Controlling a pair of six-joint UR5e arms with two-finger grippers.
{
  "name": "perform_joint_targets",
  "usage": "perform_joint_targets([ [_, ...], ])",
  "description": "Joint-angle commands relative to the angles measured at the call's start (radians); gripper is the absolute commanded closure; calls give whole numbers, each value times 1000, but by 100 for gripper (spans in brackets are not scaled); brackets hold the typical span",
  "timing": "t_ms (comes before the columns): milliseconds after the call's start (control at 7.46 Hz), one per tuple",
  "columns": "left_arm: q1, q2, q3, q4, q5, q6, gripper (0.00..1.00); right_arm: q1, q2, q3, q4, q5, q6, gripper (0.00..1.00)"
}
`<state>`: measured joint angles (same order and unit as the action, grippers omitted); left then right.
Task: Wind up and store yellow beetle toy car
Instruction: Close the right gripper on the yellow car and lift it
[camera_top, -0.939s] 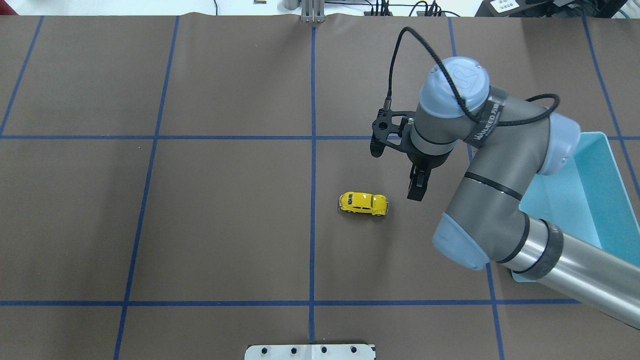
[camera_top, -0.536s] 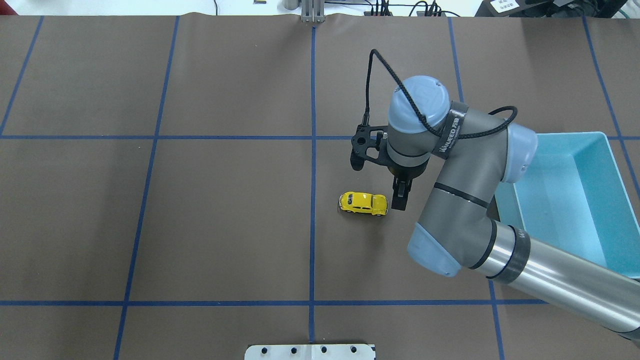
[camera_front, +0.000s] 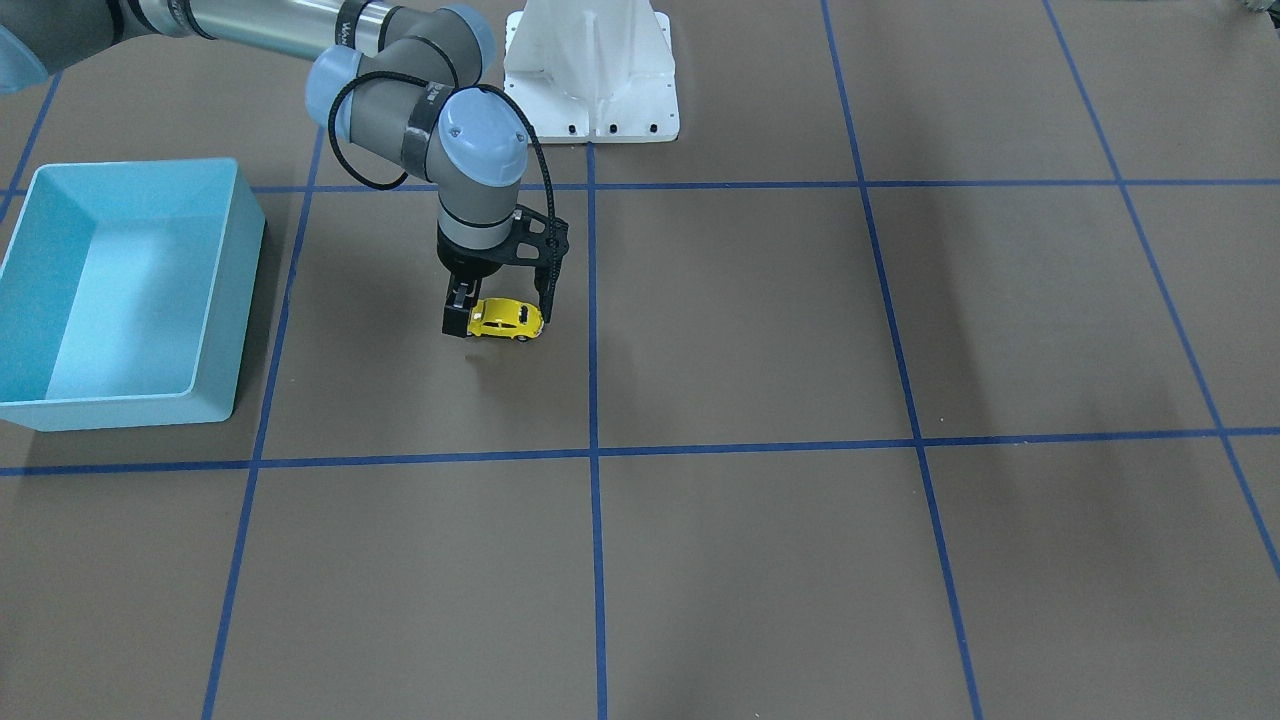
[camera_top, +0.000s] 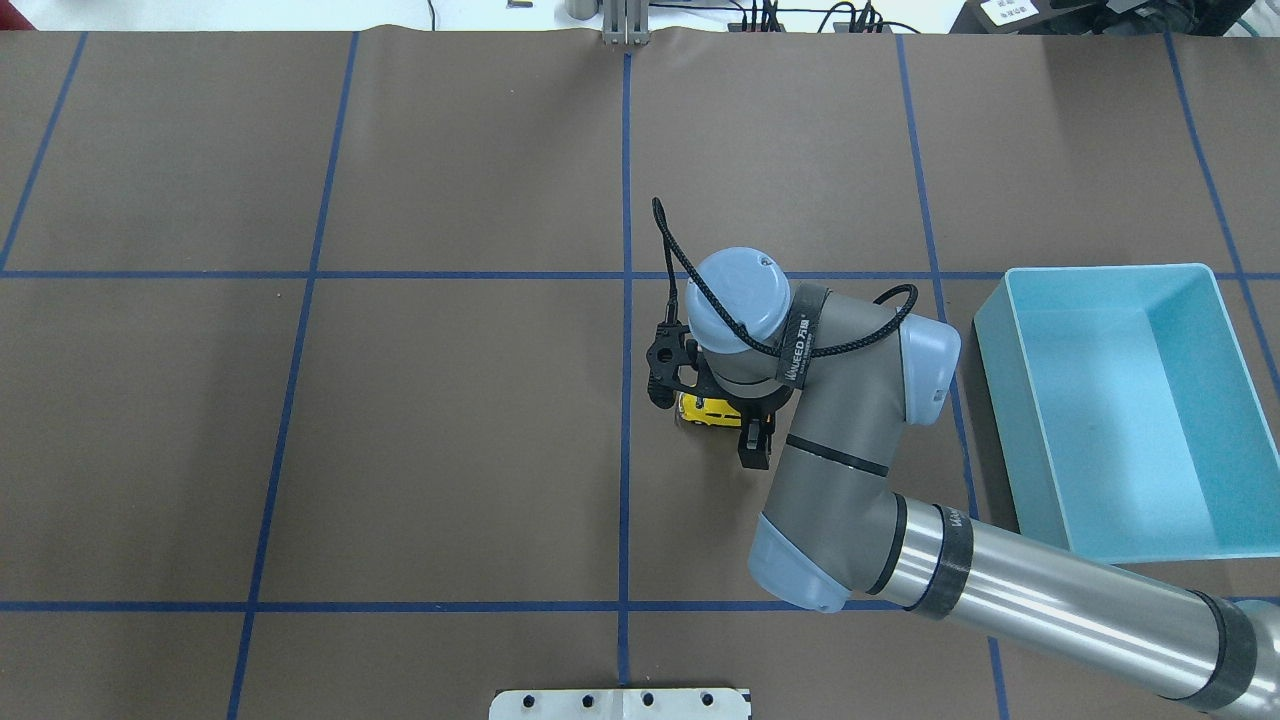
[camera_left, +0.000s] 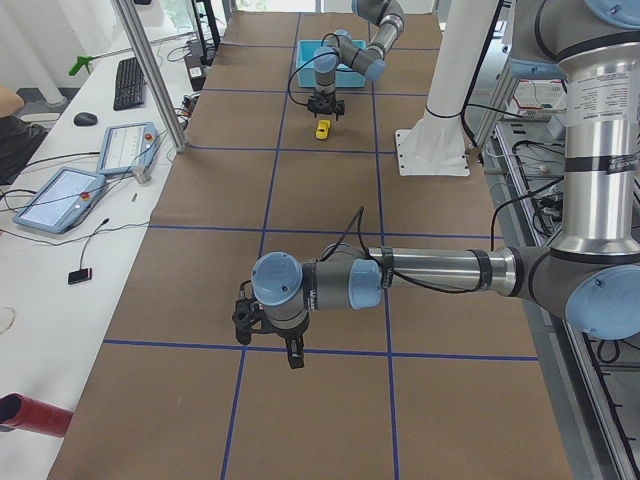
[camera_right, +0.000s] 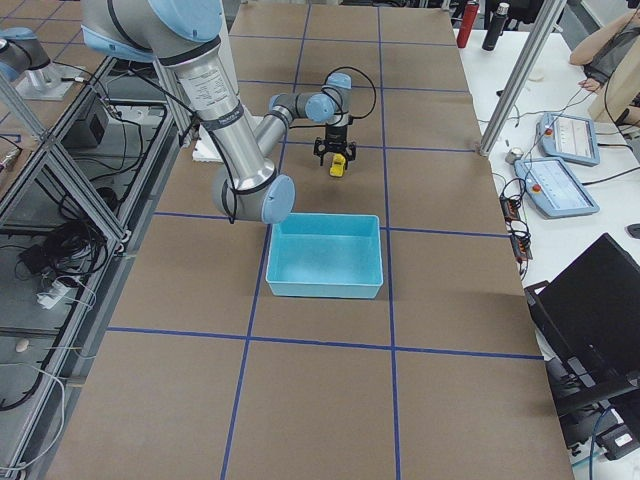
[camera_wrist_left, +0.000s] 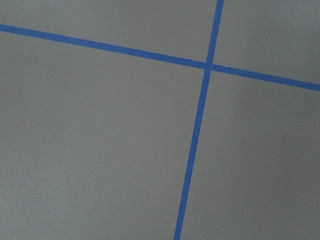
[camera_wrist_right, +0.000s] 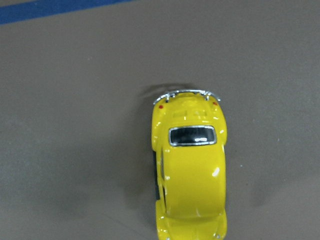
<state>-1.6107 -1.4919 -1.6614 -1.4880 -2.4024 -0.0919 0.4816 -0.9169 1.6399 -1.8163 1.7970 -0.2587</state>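
The yellow beetle toy car (camera_front: 507, 318) stands on its wheels on the brown table, near the middle. My right gripper (camera_front: 478, 316) hangs right over it, low, with one black finger (camera_top: 755, 446) showing beside the car's end. Its fingers look spread apart in the exterior right view (camera_right: 337, 158), and nothing is held. In the overhead view the wrist hides most of the car (camera_top: 700, 408). The right wrist view shows the car's roof and rear window (camera_wrist_right: 192, 165) from above, with no fingers in the frame. My left gripper (camera_left: 288, 352) shows only in the exterior left view, open and empty.
A light blue bin (camera_top: 992, 335) stands open on the table's right side, on the left in the front-facing view (camera_front: 238, 290). The white robot base (camera_front: 590, 90) is behind the car. Blue tape lines (camera_wrist_left: 195, 145) grid the brown mat.
My right arm has swung left and down from beside the car to directly over it, uncovering the blue bin. The car has not moved.
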Motion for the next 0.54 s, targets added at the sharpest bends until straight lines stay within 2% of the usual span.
perform_joint_targets([
  [0,-2,1,0,0,11,0,0,-3,-4,-3,0,-60,-1,7],
  [402,-2,1,0,2,12,0,0,-5,4,-28,2,-61,1,9],
])
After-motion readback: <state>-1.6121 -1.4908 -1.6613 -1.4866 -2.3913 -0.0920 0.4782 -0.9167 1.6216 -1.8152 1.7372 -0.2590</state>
